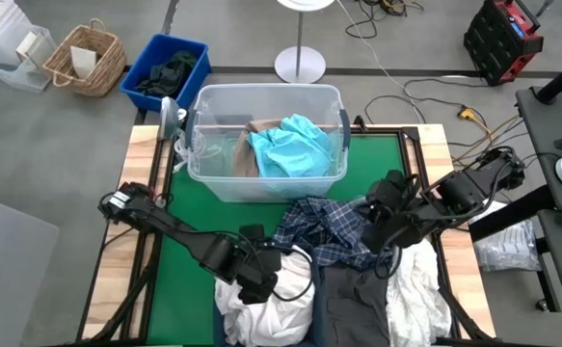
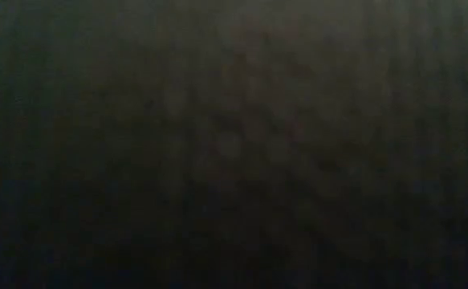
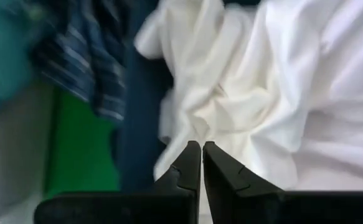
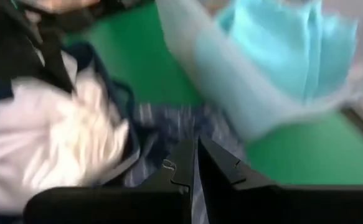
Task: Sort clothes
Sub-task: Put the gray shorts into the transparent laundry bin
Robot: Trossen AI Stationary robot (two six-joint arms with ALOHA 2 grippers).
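A white garment (image 1: 266,304) lies heaped at the table's near edge, and my left gripper (image 1: 259,273) is shut over it. A blue-and-white plaid shirt (image 1: 324,226) lies crumpled in front of the clear tub (image 1: 225,183). My right gripper (image 1: 375,231) is shut at the shirt's right side. A teal garment (image 1: 290,146) and a beige one (image 1: 246,145) lie in the tub. A dark grey garment (image 1: 358,299) and a second white garment (image 1: 417,289) lie at the near right. The low view is dark and shows nothing. My left gripper comes to the white garment from above. The white garment rests in a dark blue bin, heaped and slack. Whether the two fingertips hold any of it, one layer or several, I cannot tell. My right gripper holds nothing at the shirt's right side, slanting down from the table's right. Whether the fingers touch the cloth, I cannot tell. The shirt lies crumpled on the green mat.
A navy bin (image 1: 138,69) with dark clothes and a wicker basket (image 1: 86,58) stand on the floor beyond the table's far left corner. The green mat (image 1: 179,255) is bare at the left. A lamp base (image 1: 300,64) stands behind the tub.
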